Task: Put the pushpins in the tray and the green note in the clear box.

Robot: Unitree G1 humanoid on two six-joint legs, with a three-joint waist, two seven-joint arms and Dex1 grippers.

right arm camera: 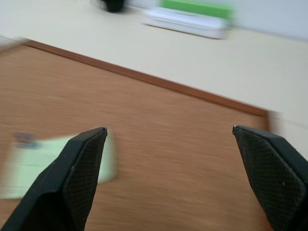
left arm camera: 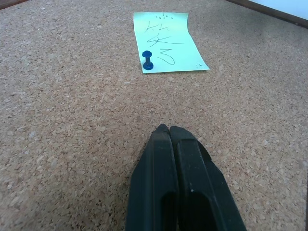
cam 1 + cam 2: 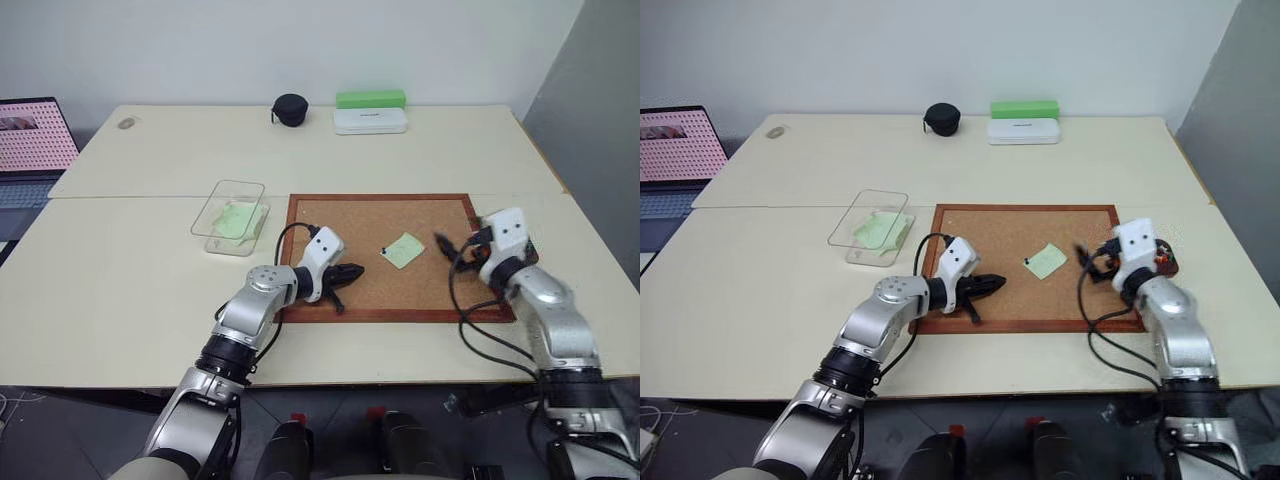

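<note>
A pale green note (image 3: 403, 250) lies on the cork board (image 3: 340, 220), with a dark blue pushpin (image 2: 147, 60) stuck in its corner. My left gripper (image 3: 352, 272) is shut and empty, low over the board a short way left of the note. To the right of the note, my right gripper (image 3: 453, 254) hovers open and empty, pointing toward it. The small dark reddish tray (image 3: 1167, 263) sits just behind the right wrist, partly hidden. The clear box (image 3: 222, 195) stands left of the board with another pale green note (image 3: 236, 219) inside.
At the table's far edge are a black round pouch (image 3: 290, 109), a bright green block (image 3: 370, 98) and a white case (image 3: 370, 120). A laptop (image 3: 35, 135) stands off the table's left side. The right arm's cables hang over the board's front right corner.
</note>
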